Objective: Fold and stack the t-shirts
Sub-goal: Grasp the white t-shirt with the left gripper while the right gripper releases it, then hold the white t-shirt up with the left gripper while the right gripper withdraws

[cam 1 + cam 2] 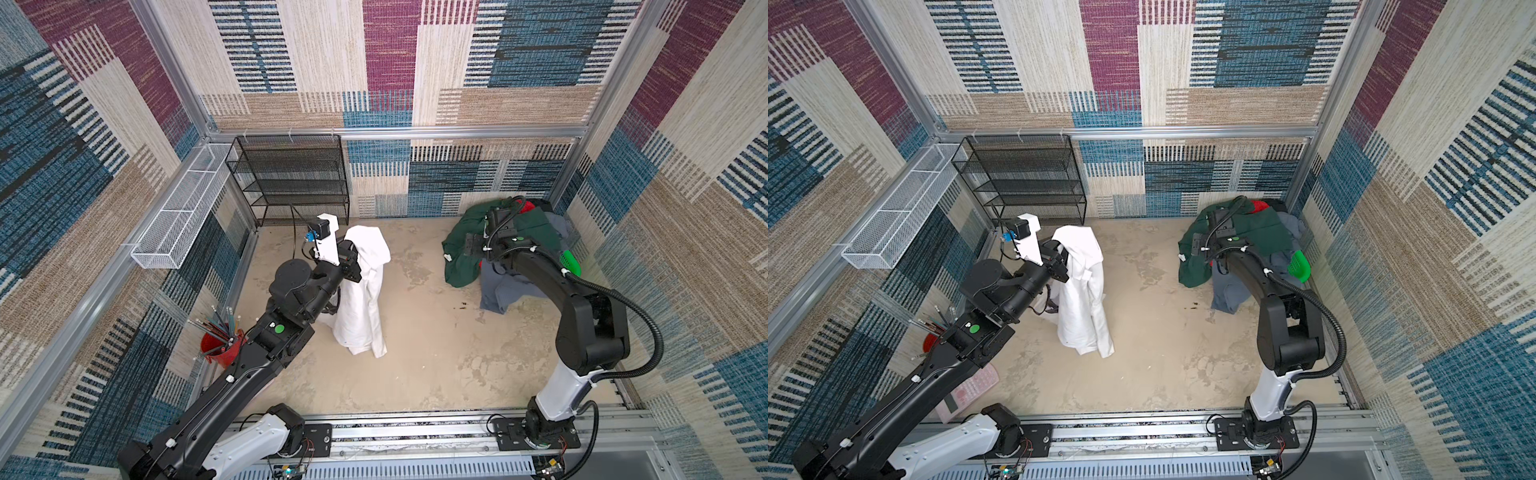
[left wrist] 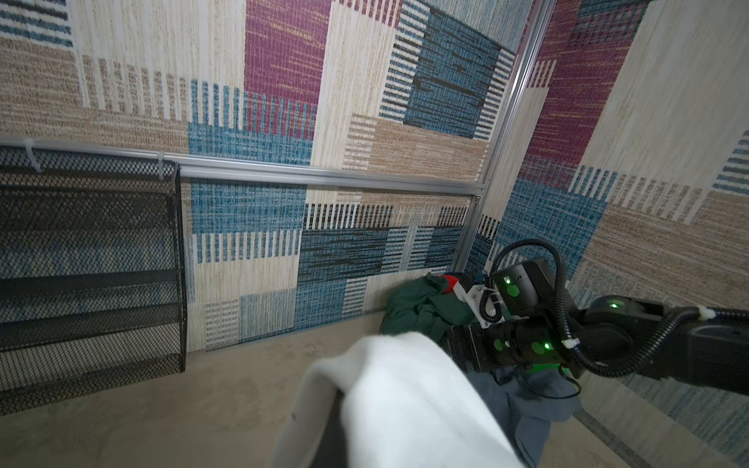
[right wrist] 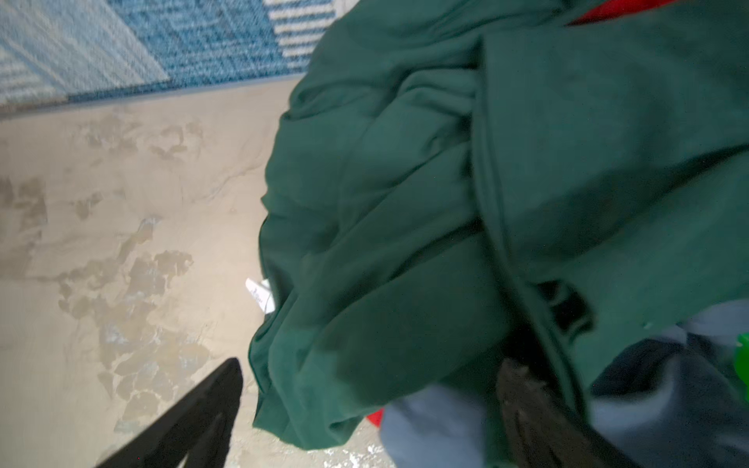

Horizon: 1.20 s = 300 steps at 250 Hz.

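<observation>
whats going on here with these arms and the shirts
Two robot arms are working on t-shirts. The left end effector is shut on the white t-shirt, holding it up so it hangs down to the table. The right end effector is open, down on the dark green t-shirt, which lies heaped with a grey-blue t-shirt and a red t-shirt over a bright green basket in the back right corner. Nothing is folded or stacked yet.

The white shirt [image 1: 365,299] at the left gripper [image 1: 354,259] looks plain. By the right gripper [image 1: 470,246] lie a dark green shirt [image 1: 459,268], a grey-blue shirt [image 1: 498,293], a red shirt [image 1: 528,206] and a bright green basket [image 1: 570,262].
</observation>
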Available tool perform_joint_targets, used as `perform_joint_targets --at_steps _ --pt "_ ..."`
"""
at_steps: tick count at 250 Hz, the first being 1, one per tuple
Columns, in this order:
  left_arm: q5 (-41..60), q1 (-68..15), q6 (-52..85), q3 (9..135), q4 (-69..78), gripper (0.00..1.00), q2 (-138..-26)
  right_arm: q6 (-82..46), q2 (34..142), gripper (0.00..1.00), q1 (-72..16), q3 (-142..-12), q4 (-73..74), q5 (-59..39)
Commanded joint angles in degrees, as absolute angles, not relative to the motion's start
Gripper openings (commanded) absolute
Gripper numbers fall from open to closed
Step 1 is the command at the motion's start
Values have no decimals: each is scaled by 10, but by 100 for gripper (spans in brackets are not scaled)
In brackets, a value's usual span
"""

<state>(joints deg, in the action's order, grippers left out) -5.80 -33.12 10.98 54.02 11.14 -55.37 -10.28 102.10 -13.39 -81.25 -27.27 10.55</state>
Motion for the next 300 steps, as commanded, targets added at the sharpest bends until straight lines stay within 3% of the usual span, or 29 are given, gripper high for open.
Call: perform_joint_targets --at_steps 1,105,124,153,178,247,300 --pt "-75 -331 143 510 128 0 -538 -81 1049 99 -165 -814 -300 120" --pt "-106 -331 136 477 91 0 -493 -93 1202 99 -195 -860 -316 156" --pt "-110 -331 133 483 78 0 -493 -93 1213 82 -194 -867 -307 153" --pt "-116 -331 135 481 74 0 -493 -98 1221 28 -193 -881 -297 149" --pt "-116 -331 139 479 73 0 -493 -97 1215 0 -193 -908 -304 161" --pt "-108 -331 139 468 96 0 -508 -80 1176 0 -161 -1066 -341 214" --pt "-88 -331 154 465 116 0 -535 -81 1145 0 -77 -1140 -359 260"
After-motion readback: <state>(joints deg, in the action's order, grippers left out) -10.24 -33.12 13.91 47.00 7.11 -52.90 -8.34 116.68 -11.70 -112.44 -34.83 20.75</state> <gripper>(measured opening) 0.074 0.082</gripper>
